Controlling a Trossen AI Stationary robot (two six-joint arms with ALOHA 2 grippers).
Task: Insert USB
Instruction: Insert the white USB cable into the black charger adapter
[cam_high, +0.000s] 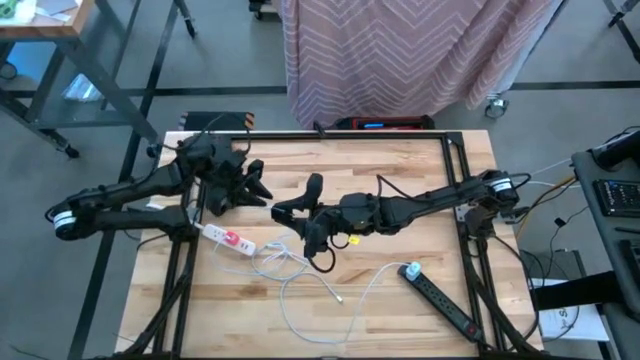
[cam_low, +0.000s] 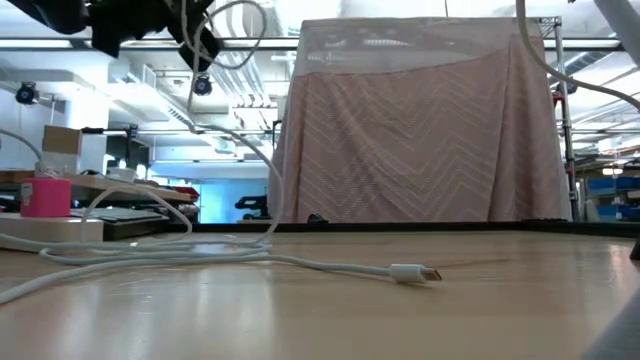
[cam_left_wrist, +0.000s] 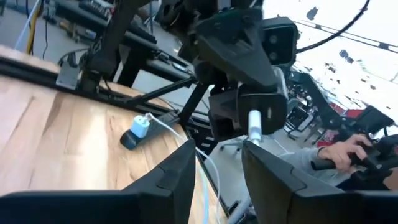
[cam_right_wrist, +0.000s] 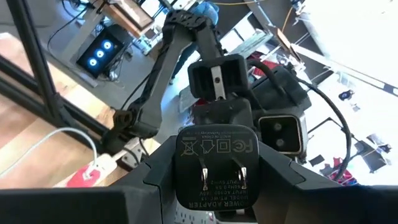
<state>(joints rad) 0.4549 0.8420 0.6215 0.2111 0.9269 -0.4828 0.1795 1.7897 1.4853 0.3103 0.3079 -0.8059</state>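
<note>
My right gripper (cam_high: 297, 205) hangs over the table's middle, shut on a black power adapter (cam_right_wrist: 217, 163) whose two prongs face its wrist. A white USB plug (cam_left_wrist: 254, 124) with its cable shows at the adapter's far face; whether it sits in the port, I cannot tell. The cable drops to the table, and its small free plug (cam_low: 415, 272) lies on the wood. My left gripper (cam_high: 258, 182) stands open just left of the adapter, facing it without touching it. Its fingers (cam_left_wrist: 180, 180) show a clear gap in the left wrist view. My right gripper pinches the adapter's two opposite sides (cam_right_wrist: 181, 158) between its two fingers. The fingers lie level and point toward the table's left. The adapter is lifted clear of the table, prongs toward the wrist, far face toward my left gripper.
A white power strip with a pink charger (cam_high: 228, 238) lies under the left arm. A black power strip (cam_high: 445, 300) carrying a blue-white charger (cam_high: 410, 270) lies near the right front. Loose white cable (cam_high: 300, 265) loops between them. A person's hand (cam_left_wrist: 348, 152) shows beyond the table.
</note>
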